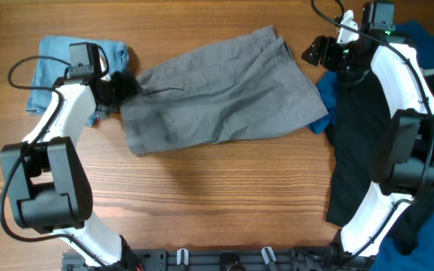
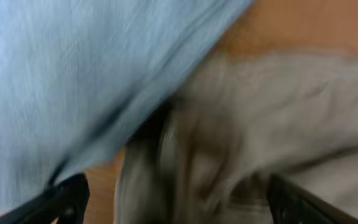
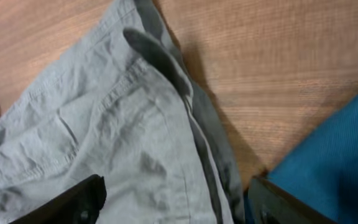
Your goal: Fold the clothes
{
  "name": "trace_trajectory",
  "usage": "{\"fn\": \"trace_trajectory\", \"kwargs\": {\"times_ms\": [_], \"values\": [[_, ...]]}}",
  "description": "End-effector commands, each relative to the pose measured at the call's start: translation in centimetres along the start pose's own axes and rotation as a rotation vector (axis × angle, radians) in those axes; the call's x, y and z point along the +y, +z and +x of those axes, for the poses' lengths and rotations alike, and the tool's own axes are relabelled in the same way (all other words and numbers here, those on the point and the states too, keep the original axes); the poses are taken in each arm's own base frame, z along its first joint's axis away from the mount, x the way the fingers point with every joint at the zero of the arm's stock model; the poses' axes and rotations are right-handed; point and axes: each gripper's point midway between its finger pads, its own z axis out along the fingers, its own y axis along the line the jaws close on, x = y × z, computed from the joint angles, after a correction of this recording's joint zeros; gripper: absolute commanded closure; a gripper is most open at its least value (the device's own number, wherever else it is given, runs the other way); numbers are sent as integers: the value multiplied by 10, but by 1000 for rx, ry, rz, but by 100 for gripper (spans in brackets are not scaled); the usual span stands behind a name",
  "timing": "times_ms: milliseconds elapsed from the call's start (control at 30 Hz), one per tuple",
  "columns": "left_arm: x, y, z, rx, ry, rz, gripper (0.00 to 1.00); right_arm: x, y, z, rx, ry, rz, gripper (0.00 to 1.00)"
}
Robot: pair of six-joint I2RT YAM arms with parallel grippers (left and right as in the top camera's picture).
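The grey shorts (image 1: 224,90) lie spread flat at the table's middle. My left gripper (image 1: 123,86) is at their left edge. In the blurred left wrist view its jaws (image 2: 179,205) are wide open with the grey shorts (image 2: 278,118) bunched between them, and light-blue denim (image 2: 73,74) lies beside. My right gripper (image 1: 319,53) is at the shorts' upper right corner. In the right wrist view its jaws (image 3: 176,205) are open over the hem of the grey shorts (image 3: 123,137).
Light-blue denim (image 1: 59,64) lies at the back left under my left arm. A black garment (image 1: 353,150) and royal-blue cloth (image 1: 428,38) lie along the right side. The blue cloth (image 3: 334,155) also shows beside my right gripper. Bare wooden table (image 1: 224,196) lies in front.
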Motion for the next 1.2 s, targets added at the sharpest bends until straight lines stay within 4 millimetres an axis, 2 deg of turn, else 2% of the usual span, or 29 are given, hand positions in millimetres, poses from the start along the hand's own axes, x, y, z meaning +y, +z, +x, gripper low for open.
{"fn": "trace_trajectory", "kwargs": {"times_ms": [0,33,67,133,233,300,367,400,467,500,533,567,600,633,667,733,800,833,867,900,933,967,1033,1067,1100,1133,1167], "values": [[11,-4,37,157,6,-21,9,-28,0,22,84,16,174,25],[17,-6,47,201,20,-45,10,-36,-2,29,113,4,217,25],[32,-5,57,226,33,-108,11,-34,-2,31,124,-12,204,25],[41,7,69,238,31,-116,11,-22,1,30,123,-11,133,26],[24,32,82,242,31,44,10,-16,2,30,121,-11,100,26],[18,36,77,215,40,74,13,-16,1,31,127,-9,101,26],[14,19,54,163,32,90,13,-16,1,31,128,-8,101,26],[8,3,37,122,28,108,13,-16,1,32,130,-8,101,26],[-7,-44,5,23,33,154,10,-16,1,34,138,-4,102,26],[-12,-59,2,-5,42,165,10,-16,1,34,138,-4,102,26],[-13,-67,5,-4,45,166,15,-16,1,34,138,-4,102,25],[-14,-69,13,19,45,160,43,-16,1,34,139,-4,102,25],[-15,-67,20,42,55,153,67,-16,1,34,140,-3,102,25],[-18,-60,36,89,118,146,92,-16,1,34,139,-3,102,25],[-23,-53,51,125,164,143,96,-16,1,34,139,-2,102,25],[-32,-24,87,206,289,125,96,-16,1,33,135,-3,102,25],[-31,3,102,218,344,76,96,-16,1,34,136,0,102,25],[-34,27,104,201,379,59,92,-16,1,33,135,9,102,25],[-39,41,99,176,373,70,86,-16,1,33,135,9,102,25],[-41,49,93,151,345,73,84,-16,1,34,135,10,102,25],[-42,57,80,97,285,68,81,-16,1,34,136,10,102,25],[-50,59,47,-24,189,104,79,-16,1,34,136,9,102,25],[-62,45,-4,-170,54,185,75,-16,1,34,136,10,102,25],[-64,37,-23,-210,3,214,75,-16,1,34,135,10,102,25],[-68,23,-48,-246,-39,268,73,-16,1,34,136,10,102,25],[-73,8,-65,-248,-47,330,66,-16,1,35,143,13,103,25],[-76,0,-69,-221,-50,372,61,-16,0,38,154,18,104,25]]}}
